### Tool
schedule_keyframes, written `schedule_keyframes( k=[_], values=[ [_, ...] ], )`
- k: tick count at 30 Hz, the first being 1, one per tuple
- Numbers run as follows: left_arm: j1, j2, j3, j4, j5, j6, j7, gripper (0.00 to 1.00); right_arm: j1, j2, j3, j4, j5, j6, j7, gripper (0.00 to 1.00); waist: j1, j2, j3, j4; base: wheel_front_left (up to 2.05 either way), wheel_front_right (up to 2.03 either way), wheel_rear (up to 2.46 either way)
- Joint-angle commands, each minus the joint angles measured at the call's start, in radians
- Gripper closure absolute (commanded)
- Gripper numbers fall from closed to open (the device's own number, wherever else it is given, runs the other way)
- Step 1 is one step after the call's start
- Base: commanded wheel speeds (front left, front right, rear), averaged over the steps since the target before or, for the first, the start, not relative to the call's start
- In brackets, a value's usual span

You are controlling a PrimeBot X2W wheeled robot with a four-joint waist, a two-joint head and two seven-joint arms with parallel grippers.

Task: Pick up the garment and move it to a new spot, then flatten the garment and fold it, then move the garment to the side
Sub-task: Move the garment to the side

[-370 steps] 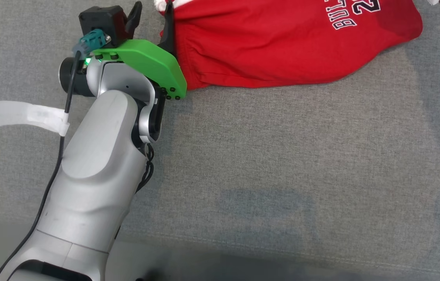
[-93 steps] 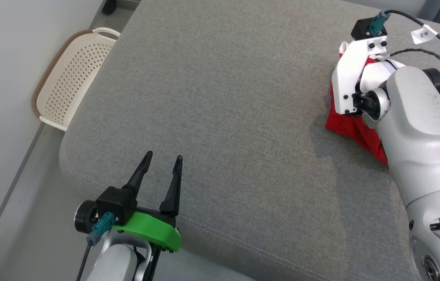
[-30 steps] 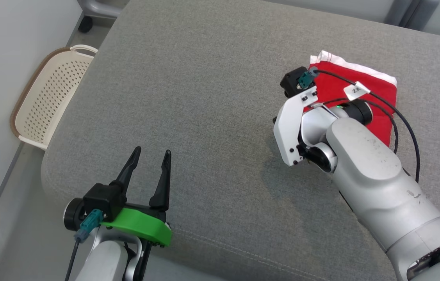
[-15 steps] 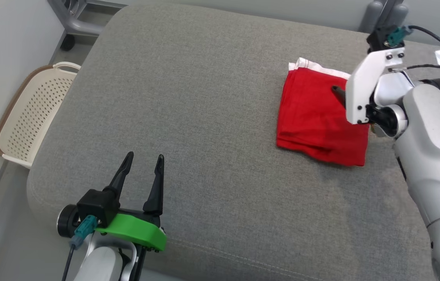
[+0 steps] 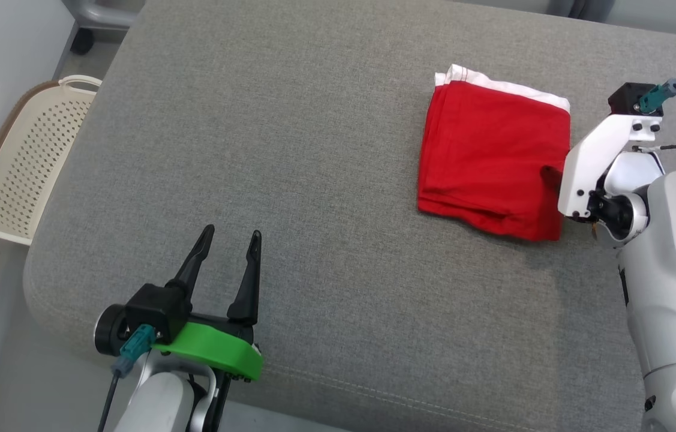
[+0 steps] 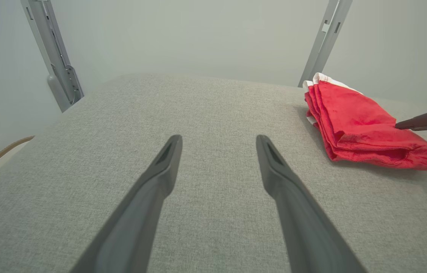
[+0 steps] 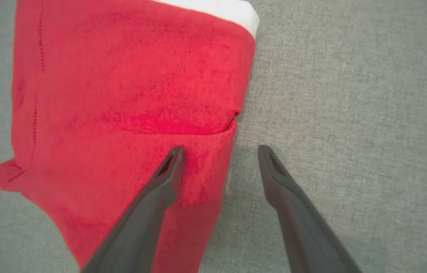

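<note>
On grey woven cushion (image 5: 314,150): folded red white-trimmed garment (image 5: 493,165); our right gripper (image 7: 221,149) over its edge, left gripper (image 5: 233,231) apart, both spread, empty. We should grip that edge and shift the garment aside, sparing the fold.

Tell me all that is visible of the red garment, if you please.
The red garment is folded into a compact, roughly square stack of several layers, with a white band along its far edge. The cloth looks soft, with stitched hems. It lies flat on the grey cushion, toward the robot's right. The open right gripper straddles its right edge, one finger over cloth, one over cushion; contact cannot be judged.
</note>
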Motion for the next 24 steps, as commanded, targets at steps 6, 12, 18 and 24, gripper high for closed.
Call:
schedule_keyframes(
  k=[6,12,18,24],
  values=[
    [-0.030,-0.003,-0.006,0.012,-0.005,-0.006,-0.004,0.00,0.050,0.048,-0.053,-0.027,-0.038,-0.001,0.027,0.00,0.0000,0.0000,0.023,0.010,0.00,0.00,0.00],
    [-0.038,-0.004,-0.003,0.019,-0.007,-0.005,-0.006,0.00,0.059,0.070,-0.071,-0.034,-0.061,-0.001,0.037,1.00,0.0000,0.0000,0.026,0.015,0.00,0.00,0.00],
    [-0.032,-0.002,0.003,0.024,-0.010,0.000,-0.008,0.00,0.067,0.065,-0.064,-0.058,-0.089,-0.001,0.047,1.00,0.0000,0.0000,0.011,0.000,0.00,0.00,0.00],
    [-0.028,0.001,0.004,0.024,-0.009,0.001,-0.008,0.00,0.076,0.041,-0.031,-0.077,-0.098,-0.001,0.054,1.00,0.0000,0.0000,-0.008,-0.028,0.00,0.00,0.00]
  ],
)
